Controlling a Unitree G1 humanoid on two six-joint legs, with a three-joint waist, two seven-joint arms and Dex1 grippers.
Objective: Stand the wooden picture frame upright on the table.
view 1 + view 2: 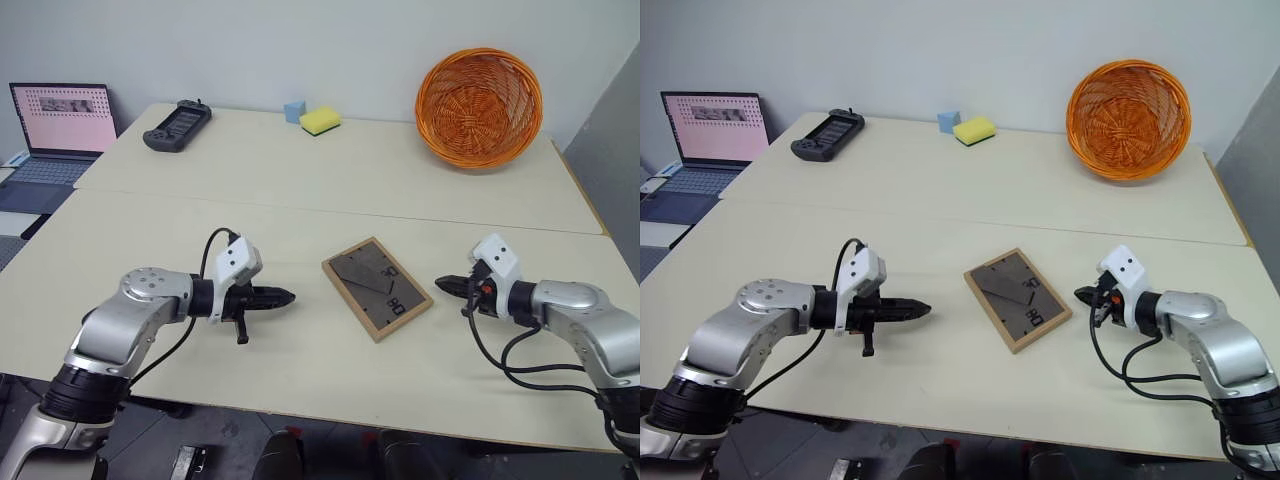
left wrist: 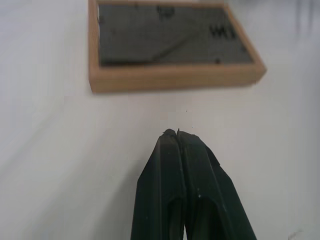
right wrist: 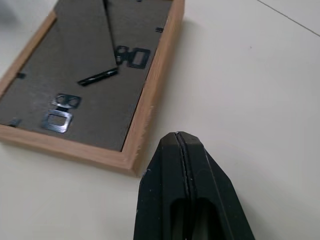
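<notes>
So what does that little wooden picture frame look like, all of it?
The wooden picture frame is a small rectangle with a pale wood rim around a dark grey backing board. It lies flat on the cream table, back side up, turned at a slant. A grey prop leg lies folded against the board, and small black metal clips and hanger loops sit near its edges. Its picture side faces down, hidden. Only the table touches it; it lies between the two grippers, and neither one reaches it.

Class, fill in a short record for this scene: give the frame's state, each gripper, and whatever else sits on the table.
frame: wooden picture frame lies flat on the table, grey backing up, prop leg folded
left gripper: shut, beside the frame, apart from it
right gripper: shut, on the frame's other side, apart from it
far edge: orange basket, yellow sponge, blue block, black controller
</notes>
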